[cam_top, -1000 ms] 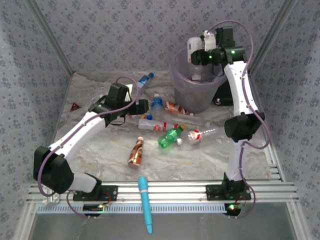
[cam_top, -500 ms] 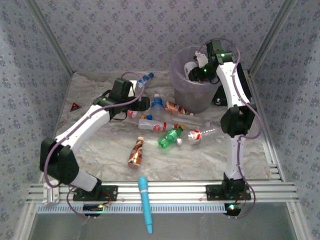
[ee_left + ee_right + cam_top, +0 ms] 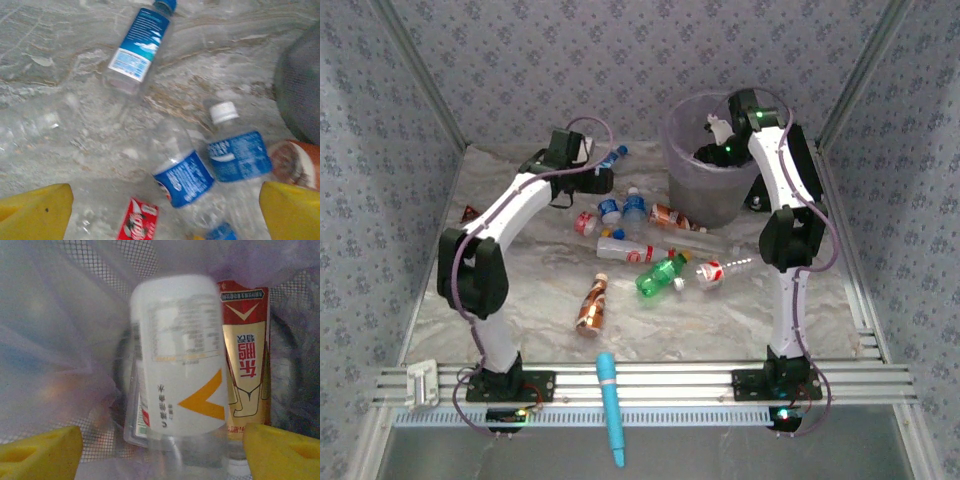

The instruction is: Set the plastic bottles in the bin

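Nearest the arm bases, low in the overhead view, lies a blue pen-like tool [image 3: 610, 405] (not a bottle, so I'd leave it alone). Above it the plastic bottles [image 3: 625, 247] lie scattered on their sides across the marbled table [image 3: 500, 250]: a brown bottle [image 3: 591, 305] left of centre, a green bottle [image 3: 660, 273] beside it to the right, and further up a huddle of small blue-labelled bottles [image 3: 622, 208]. The left gripper [image 3: 165, 200] hangs over that huddle with its yellow fingers [image 3: 35, 217] spread wide and nothing between them but the bottles lying below. They look empty, so I'd judge them light, thin-walled and easily squashed, smooth enough to slip and quick to roll. The sensible hold is across the middle of the body, at the label, rather than at the tapering neck or cap. Furthest back, upper right of the overhead view, stands the pale purple bin [image 3: 692, 185]. The right gripper [image 3: 162, 435] is down inside its mouth, fingers well apart, and a white bottle [image 3: 180, 355] shows blurred between them, touching neither, next to a red-and-gold bottle [image 3: 246, 355] resting against the bin's wall.
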Robot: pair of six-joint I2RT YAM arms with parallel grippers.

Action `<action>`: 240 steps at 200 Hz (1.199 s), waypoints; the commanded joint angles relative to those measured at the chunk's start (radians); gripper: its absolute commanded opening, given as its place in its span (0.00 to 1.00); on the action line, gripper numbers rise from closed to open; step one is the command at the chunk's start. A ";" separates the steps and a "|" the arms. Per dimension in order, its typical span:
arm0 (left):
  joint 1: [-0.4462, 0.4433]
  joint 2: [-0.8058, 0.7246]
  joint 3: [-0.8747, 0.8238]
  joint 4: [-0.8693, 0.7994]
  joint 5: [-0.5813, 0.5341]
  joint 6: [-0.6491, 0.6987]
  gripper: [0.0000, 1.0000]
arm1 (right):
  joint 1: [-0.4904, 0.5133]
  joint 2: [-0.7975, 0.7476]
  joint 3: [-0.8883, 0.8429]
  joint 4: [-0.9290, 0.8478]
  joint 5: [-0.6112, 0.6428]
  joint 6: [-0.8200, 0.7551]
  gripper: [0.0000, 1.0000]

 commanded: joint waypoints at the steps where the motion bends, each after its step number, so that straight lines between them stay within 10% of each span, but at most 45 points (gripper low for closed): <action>1: 0.012 0.060 0.094 -0.009 0.020 0.047 0.97 | -0.003 -0.039 0.092 -0.062 0.018 -0.006 0.85; 48: 0.025 0.231 0.271 -0.038 -0.005 0.106 0.99 | -0.007 -0.240 0.086 -0.028 0.012 0.003 0.85; 156: 0.090 0.638 0.828 -0.319 0.149 0.155 1.00 | -0.018 -1.019 -0.641 0.315 -0.111 0.192 0.88; 240: 0.088 0.760 0.896 -0.306 0.162 0.124 0.95 | -0.013 -1.200 -0.849 0.299 -0.071 0.213 0.89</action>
